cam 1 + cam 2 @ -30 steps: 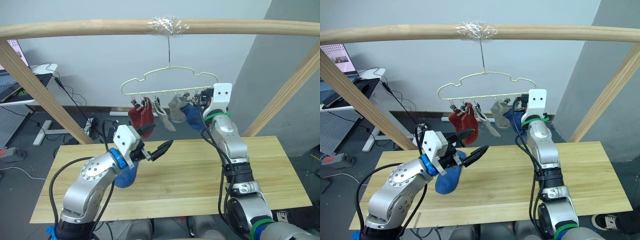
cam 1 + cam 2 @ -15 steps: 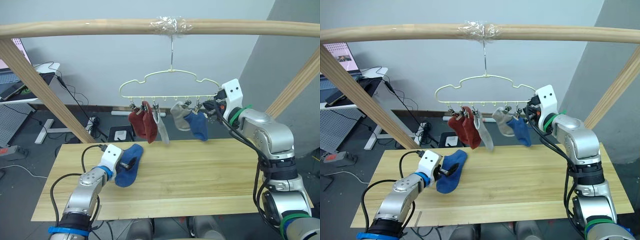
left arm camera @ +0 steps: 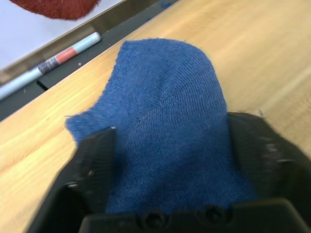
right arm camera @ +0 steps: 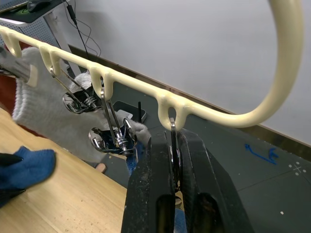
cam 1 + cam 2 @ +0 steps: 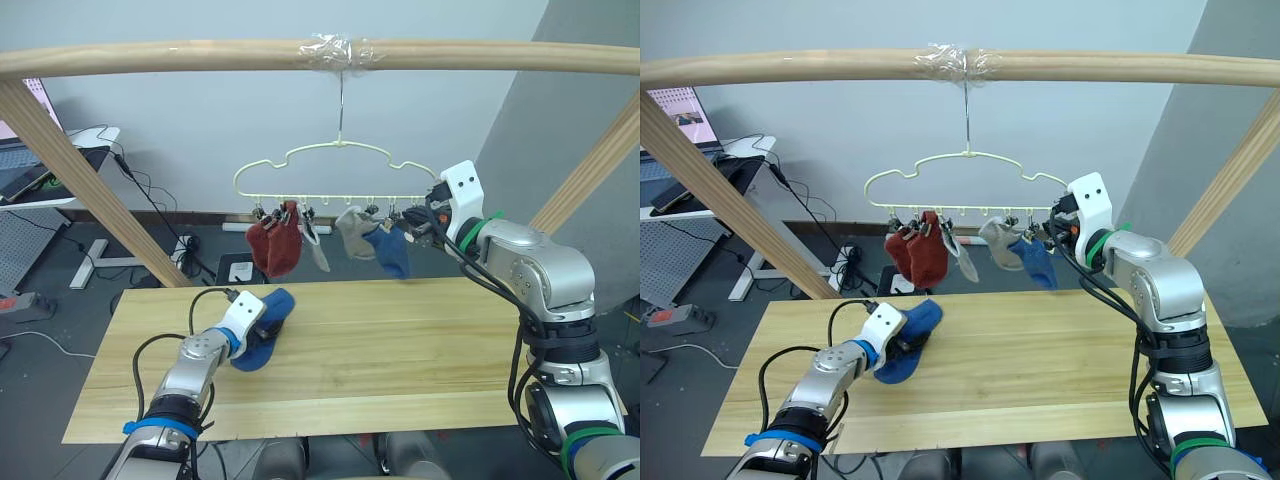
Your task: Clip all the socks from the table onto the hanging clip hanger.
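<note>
The left arm reached low and forward, its forearm almost level; the left gripper [image 5: 262,325] had its two black fingers [image 3: 95,160] spread wide apart; the right arm was bent sharply at the elbow and raised high; the right gripper [image 4: 172,160] had its fingers pressed close together.

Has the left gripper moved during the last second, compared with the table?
Yes. The left gripper has come down from above the table to its surface, and its fingers now straddle the blue sock lying there.
</note>
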